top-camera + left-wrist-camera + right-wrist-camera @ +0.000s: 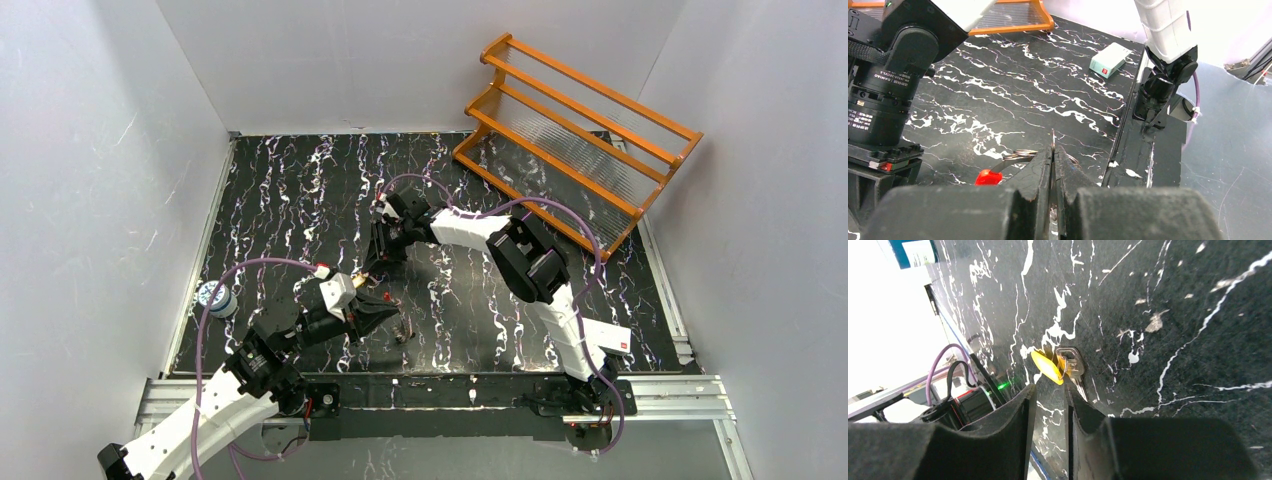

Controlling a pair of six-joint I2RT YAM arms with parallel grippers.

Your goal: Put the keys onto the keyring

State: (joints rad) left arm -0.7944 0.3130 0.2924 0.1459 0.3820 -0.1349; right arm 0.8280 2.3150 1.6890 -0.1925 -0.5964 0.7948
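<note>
Nearest the arm bases, the left gripper (1053, 150) has its jaws pressed together on a thin sliver of wire. This reads as the keyring (1018, 154) pinched edge-on, with the loop curving out on both sides behind the fingers. The ring's red section (988, 177) hangs just left of the left gripper, well above the black marbled table (300, 190).

Just beyond the left gripper, toward the back wall, is the silvery key (1071, 362). A yellow oval piece (1046, 367) touches its head, and I cannot tell whether that is the second key. The right gripper (1049, 392) sits right at this key with its jaws a narrow slit apart. The blade runs behind one finger, but it is not clamped yet.

Far beyond the left gripper stands the orange rack (575, 130), which plays no part in the task.

The step in hand looks like picking up the key, with the ring held steady for a key to be brought to it. The next move is likely for the right gripper to close on the key and pick it up. The left arm would have to keep the loop steady while the right arm makes a small, slow approach.
</note>
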